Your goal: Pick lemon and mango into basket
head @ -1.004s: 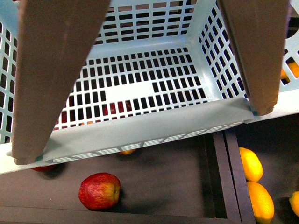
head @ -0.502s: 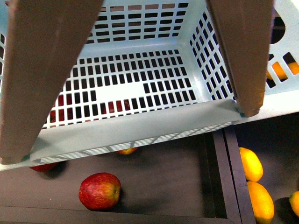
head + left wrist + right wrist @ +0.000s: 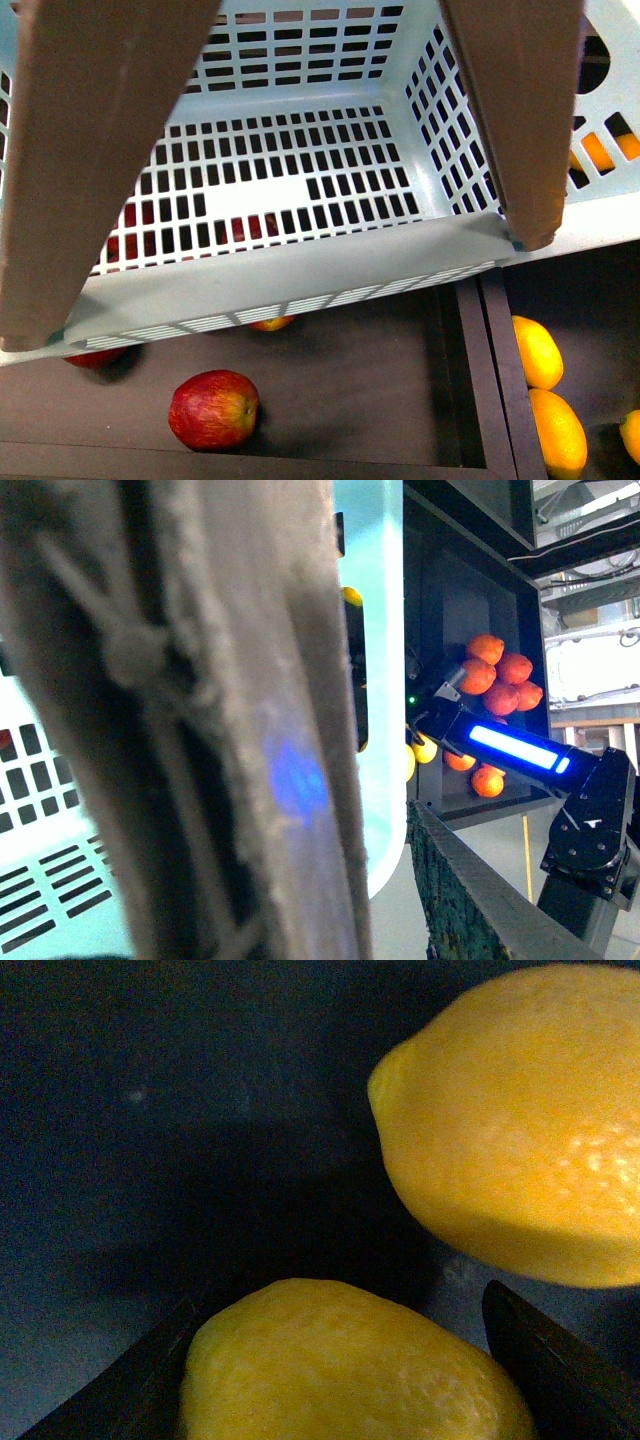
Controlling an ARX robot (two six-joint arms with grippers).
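Observation:
The light teal slotted basket (image 3: 300,265) hangs in the air and fills the upper front view, empty, with its brown handle (image 3: 95,150) crossing in two bands. My left gripper (image 3: 340,920) is shut on that handle (image 3: 200,730), which fills the left wrist view. In the right wrist view my right gripper (image 3: 340,1305) is open, with a pitted yellow lemon (image 3: 350,1370) between its dark fingers (image 3: 560,1370). A second lemon (image 3: 520,1130) lies just beyond. I cannot pick out the mango with certainty.
Under the basket is a dark shelf with a red-blushed fruit (image 3: 213,408). A divider (image 3: 490,380) separates it from two yellow oval fruits (image 3: 537,350) on the right. Orange fruits (image 3: 495,670) sit by my right arm (image 3: 515,748).
The basket shifted a little to the left in the front view, then stayed still. The fruits on the shelf have not moved.

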